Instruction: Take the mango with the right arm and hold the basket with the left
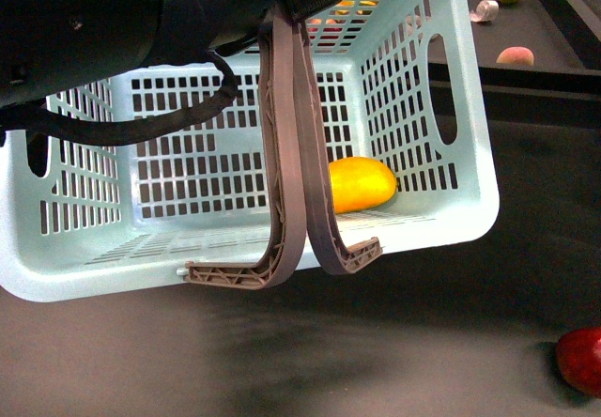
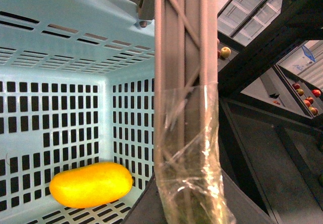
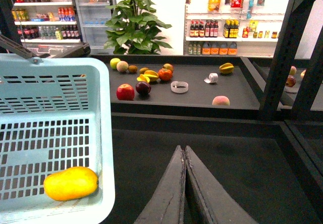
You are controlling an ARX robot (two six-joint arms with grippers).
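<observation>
Yellow mango (image 1: 362,184) is lying sideways just behind left pincer (image 1: 286,262) (clamped on basket (image 1: 451,224)); right pincer (image 3: 184,153), closed and empty, is farther.

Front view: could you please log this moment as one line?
mango in basket | left gripper shut on rim | right gripper shut, empty

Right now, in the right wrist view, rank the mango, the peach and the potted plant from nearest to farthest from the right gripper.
1. mango, in the basket beside the right gripper.
2. peach, on the dark table beyond.
3. potted plant, behind that table, by the back wall.
</observation>
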